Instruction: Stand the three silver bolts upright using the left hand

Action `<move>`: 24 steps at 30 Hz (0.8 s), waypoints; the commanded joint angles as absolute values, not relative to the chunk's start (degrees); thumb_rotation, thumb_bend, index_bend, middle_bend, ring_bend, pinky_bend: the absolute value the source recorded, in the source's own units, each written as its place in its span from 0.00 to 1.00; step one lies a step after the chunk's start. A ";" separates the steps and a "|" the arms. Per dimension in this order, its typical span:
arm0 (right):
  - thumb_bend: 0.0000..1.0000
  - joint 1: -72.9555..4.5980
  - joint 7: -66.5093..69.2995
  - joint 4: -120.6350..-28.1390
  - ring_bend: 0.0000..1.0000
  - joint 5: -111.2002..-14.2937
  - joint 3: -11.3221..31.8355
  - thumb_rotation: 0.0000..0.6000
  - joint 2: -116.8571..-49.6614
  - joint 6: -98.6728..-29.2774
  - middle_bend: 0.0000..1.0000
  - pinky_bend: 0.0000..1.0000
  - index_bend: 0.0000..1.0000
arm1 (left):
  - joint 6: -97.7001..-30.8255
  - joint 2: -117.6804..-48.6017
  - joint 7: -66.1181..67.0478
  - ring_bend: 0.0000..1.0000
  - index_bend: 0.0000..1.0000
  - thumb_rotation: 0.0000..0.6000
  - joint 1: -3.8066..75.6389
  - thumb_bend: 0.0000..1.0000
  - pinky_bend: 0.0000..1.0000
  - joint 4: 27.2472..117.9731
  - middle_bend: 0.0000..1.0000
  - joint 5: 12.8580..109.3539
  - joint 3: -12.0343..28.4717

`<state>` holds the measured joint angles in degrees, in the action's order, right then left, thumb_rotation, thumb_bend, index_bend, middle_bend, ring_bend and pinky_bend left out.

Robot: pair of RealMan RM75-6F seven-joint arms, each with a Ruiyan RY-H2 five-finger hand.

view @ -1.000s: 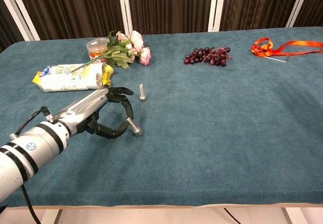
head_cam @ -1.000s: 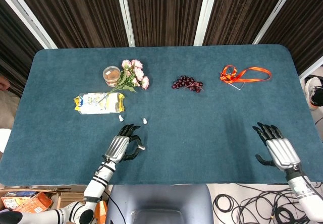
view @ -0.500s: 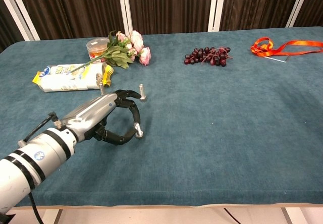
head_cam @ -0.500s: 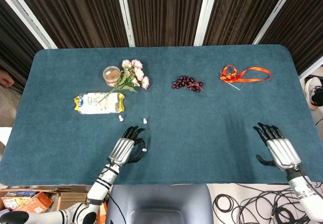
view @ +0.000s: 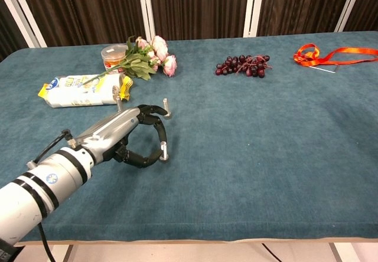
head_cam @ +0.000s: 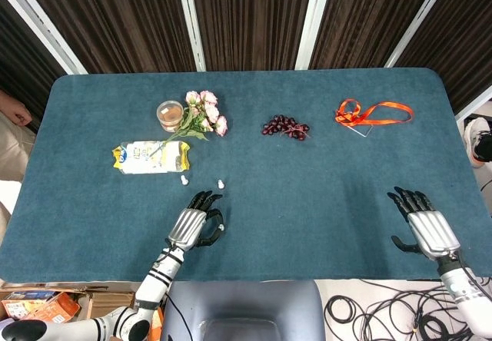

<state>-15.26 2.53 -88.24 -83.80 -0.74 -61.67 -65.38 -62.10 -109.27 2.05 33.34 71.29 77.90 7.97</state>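
My left hand (view: 121, 139) pinches a silver bolt (view: 163, 151) between thumb and a finger; the bolt stands nearly vertical with its head at the cloth. The head view shows that left hand (head_cam: 192, 226) near the table's front edge with the bolt (head_cam: 220, 215) at its fingertips. Two other silver bolts stand upright just beyond it: one (view: 166, 107) behind the fingers and one (view: 119, 104) next to the bag, seen from above as bolt (head_cam: 221, 183) and bolt (head_cam: 184, 179). My right hand (head_cam: 427, 230) lies at the front right with fingers spread and nothing in it.
A white and yellow bag (head_cam: 150, 157), a small lidded cup (head_cam: 170, 114) and pink flowers (head_cam: 203, 114) lie behind the bolts at the left. Dark grapes (head_cam: 285, 126) sit mid-table and an orange ribbon (head_cam: 373, 114) at the back right.
The bolt in my left hand has tipped from slanted to nearly vertical, and the hand has shifted slightly right and forward. My right hand has not moved.
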 commanded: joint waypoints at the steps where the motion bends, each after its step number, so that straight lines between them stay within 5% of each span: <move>1: 0.24 -15.27 2.55 -88.29 0.00 -83.78 -0.77 1.00 -61.62 -65.29 0.00 0.00 0.00 | -62.11 -109.07 1.34 0.03 0.49 1.00 33.33 0.39 0.01 71.49 0.14 78.13 7.88; 13: 0.24 -14.93 2.16 -88.60 0.00 -83.94 -0.79 1.00 -61.54 -65.98 0.00 0.00 0.00 | -63.42 -106.51 -1.03 0.03 0.36 1.00 32.94 0.34 0.01 74.53 0.14 80.69 6.59; 19: 0.24 -12.33 1.05 -89.53 0.00 -86.08 -1.31 1.00 -60.89 -71.52 0.00 0.00 0.00 | -67.06 -91.81 -0.47 0.00 0.15 1.00 28.96 0.34 0.00 84.88 0.06 83.69 2.30; 24: 0.24 -8.53 -1.14 -88.86 0.00 -87.16 -1.95 1.00 -61.02 -77.81 0.00 0.00 0.00 | -74.77 -78.92 -7.53 0.00 0.03 1.00 21.87 0.34 0.00 84.05 0.00 87.21 -3.02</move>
<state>-10.25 0.05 -89.15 -86.59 -1.56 -60.96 -75.69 -69.08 -86.57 -3.30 27.11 83.14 84.20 1.23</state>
